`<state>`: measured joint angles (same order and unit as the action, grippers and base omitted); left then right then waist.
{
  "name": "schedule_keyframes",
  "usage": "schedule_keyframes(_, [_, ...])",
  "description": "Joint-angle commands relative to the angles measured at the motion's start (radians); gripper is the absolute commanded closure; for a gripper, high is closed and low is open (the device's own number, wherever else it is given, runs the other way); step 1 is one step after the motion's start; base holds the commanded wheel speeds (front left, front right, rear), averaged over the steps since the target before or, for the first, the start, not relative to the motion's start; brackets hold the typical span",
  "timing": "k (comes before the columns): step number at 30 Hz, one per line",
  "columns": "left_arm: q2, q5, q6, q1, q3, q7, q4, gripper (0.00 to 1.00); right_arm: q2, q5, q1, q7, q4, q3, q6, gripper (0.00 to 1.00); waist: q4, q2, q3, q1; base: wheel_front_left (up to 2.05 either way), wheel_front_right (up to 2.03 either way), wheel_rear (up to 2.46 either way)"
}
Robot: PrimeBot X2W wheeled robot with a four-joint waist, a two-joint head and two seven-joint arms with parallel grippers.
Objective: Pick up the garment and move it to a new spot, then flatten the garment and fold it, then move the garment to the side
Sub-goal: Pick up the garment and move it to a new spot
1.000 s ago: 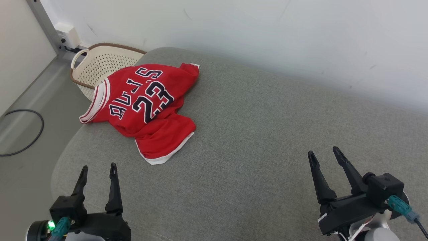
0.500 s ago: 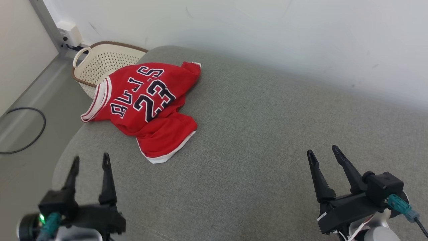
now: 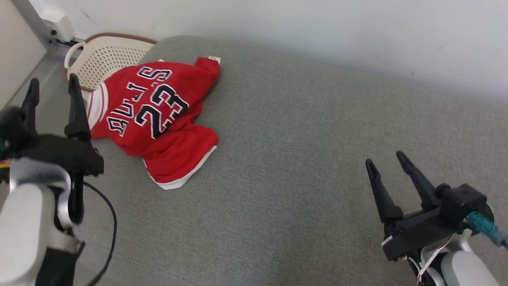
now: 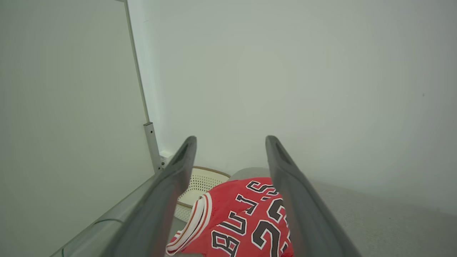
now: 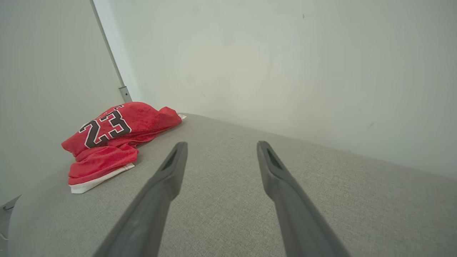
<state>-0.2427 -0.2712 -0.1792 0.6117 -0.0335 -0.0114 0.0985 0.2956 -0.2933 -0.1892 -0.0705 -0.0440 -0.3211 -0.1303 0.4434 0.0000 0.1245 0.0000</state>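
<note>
Lying crumpled: red jersey (image 3: 154, 119), far-left corner of grey padded surface (image 3: 297, 167), white trim reaching the rim beside basket (image 3: 104, 59). Left end effector (image 3: 52, 81) — wide open, empty, near the trim. Right end effector (image 3: 384, 157) — likewise, well apart. Risk: a one-layer pinch could drag the jersey off the edge.

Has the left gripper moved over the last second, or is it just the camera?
Yes. The left gripper has advanced from short of the jersey, near its hem, to beside its collar, by the basket; the camera shifted far less.
</note>
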Motion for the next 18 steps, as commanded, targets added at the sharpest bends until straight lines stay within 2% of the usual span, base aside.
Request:
schedule_keyframes(1, [-0.003,-0.02,0.016,0.044,-0.002,-0.018,0.058,0.0,0.016,-0.009,-0.02,0.004,-0.012,-0.003,-0.001,0.0,-0.036,0.0,0.047,0.0,0.0,0.0,0.0])
schedule_keyframes(10, [-0.033,-0.087,0.099,0.22,-0.005,-0.117,0.489,0.0,0.068,-0.024,-0.079,0.027,-0.048,-0.034,-0.001,0.0,-0.109,0.0,0.153,0.0,0.0,0.0,0.0])
schedule_keyframes(15, [-0.05,-0.115,0.143,0.273,-0.003,-0.134,0.651,0.0,0.089,-0.031,-0.099,0.033,-0.058,-0.034,-0.001,0.0,-0.136,0.0,0.199,0.0,0.0,0.0,0.0])
schedule_keyframes(18, [-0.047,-0.12,0.159,0.291,-0.008,-0.128,0.698,0.0,0.095,-0.033,-0.107,0.035,-0.064,-0.031,-0.001,0.0,-0.143,0.0,0.216,0.0,0.0,0.0,0.0])
